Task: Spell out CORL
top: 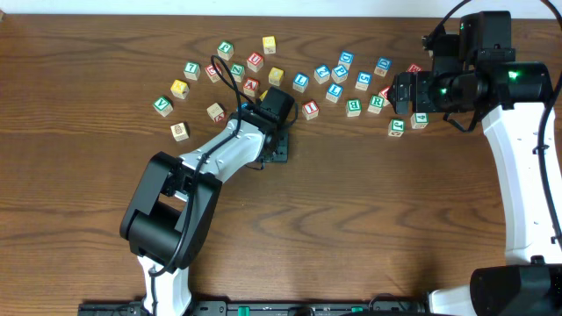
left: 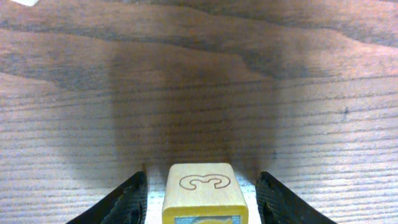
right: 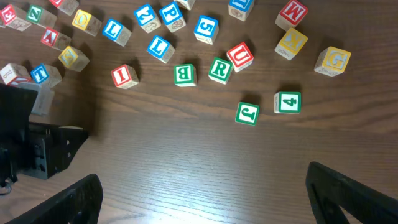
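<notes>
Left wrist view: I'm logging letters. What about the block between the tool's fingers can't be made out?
Left wrist: the block has its front face cut off by the bottom edge; only a blue sliver shows.
Overhead: the left tool covers that block entirely.
Right wrist: the left tool's dark body hides it.

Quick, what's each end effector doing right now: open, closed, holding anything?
Left end effector: open, straddling a yellow wooden cube, with gaps on both sides.
Right end effector: open, holding nothing.
</notes>
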Tool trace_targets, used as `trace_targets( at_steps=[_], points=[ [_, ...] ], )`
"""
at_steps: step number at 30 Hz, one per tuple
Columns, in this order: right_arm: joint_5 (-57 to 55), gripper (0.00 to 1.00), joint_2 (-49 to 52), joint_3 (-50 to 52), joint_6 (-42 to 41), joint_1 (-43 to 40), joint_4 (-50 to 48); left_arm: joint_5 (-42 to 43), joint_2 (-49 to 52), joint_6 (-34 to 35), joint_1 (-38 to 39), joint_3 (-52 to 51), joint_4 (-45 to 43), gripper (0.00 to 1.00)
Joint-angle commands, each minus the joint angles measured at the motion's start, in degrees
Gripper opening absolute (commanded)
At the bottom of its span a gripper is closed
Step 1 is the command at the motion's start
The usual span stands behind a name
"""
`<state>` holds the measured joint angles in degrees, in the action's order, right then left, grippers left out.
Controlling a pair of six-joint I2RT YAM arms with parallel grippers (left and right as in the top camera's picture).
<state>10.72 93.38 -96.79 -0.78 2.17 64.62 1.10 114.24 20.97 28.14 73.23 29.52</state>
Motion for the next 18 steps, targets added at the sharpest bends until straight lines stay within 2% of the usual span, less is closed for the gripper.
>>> trace_targets(
  at_steps=[1,9,18],
  points=[
    [0.3,0.99,0.5,-0.9,0.4,0.2,-0.1,-0.7,-0.9,-1.9,-0.1,1.5,0.8,0.56],
    [0.4,0.99,0.5,-0.9,0.4,0.2,-0.1,-0.7,-5.7,-5.9,-0.1,2.2,1.3,0.60],
    [0.4,0.99,0.5,-0.9,0.4,0.2,-0.4,-0.7,-13.4,-6.2,-2.6,3.7,4.2,0.60]
  ],
)
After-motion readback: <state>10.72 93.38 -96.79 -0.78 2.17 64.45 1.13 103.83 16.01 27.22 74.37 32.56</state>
